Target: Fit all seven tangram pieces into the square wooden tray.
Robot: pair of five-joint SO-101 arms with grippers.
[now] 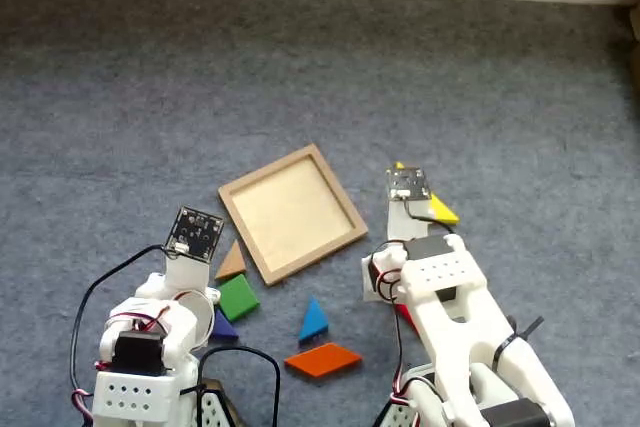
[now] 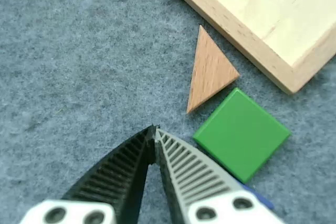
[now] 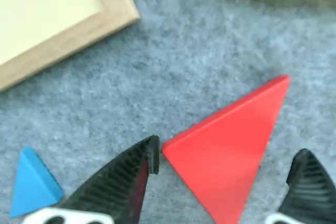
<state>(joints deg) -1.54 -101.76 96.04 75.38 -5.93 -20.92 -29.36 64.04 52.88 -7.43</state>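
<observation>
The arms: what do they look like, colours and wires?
The left arm and right arm are blocky white plastic with black motors, red and black wires and a black camera board. The left gripper has ribbed pointed fingers, one black, one grey; the right gripper shows black ones.

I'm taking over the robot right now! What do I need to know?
Left gripper: shut, holding nothing, over the carpet beside the wooden triangle and green square.
Right gripper: open, straddling the red triangle, not yet closed on it.
Also on the carpet: dark blue piece, blue triangle, orange parallelogram, yellow piece.
Done: no piece is in the tray yet.
Left: all seven pieces, probably the red triangle first.
</observation>
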